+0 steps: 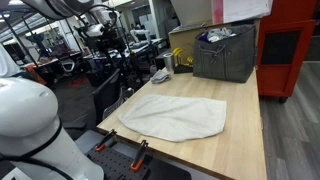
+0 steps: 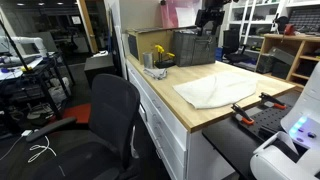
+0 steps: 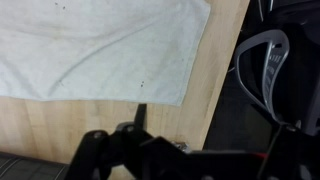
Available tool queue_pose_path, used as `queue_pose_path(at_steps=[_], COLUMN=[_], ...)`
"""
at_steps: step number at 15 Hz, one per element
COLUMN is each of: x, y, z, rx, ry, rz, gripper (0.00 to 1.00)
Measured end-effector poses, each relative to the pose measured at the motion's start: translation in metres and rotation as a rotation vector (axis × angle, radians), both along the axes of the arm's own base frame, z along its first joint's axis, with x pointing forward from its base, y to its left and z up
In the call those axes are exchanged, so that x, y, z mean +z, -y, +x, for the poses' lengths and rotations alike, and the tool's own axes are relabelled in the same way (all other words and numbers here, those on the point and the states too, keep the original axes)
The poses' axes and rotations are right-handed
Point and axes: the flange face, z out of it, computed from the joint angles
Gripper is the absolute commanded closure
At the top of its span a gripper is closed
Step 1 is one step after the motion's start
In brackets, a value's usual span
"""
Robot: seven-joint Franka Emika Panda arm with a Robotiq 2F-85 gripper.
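Hand (image 3: pixel 140 128) hung open and empty; the white cloth (image 3: pixel 100 50) looked soft, light: I'd pinch its six o'clock hem.

Shows a white, lightly creased cloth (image 1: pixel 175 117) spread flat at centre frame in an exterior view, upper left in wrist view.
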Motion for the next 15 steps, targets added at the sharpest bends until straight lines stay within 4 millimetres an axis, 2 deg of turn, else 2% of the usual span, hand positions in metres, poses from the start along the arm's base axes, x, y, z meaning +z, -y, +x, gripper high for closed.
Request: queue_pose_path(at_steps=[15], x=[-0.0018], y=[0.002], z=[0.0027], rx=[-0.002], ry=[-0.004], rz=[-0.005], gripper=[0.0])
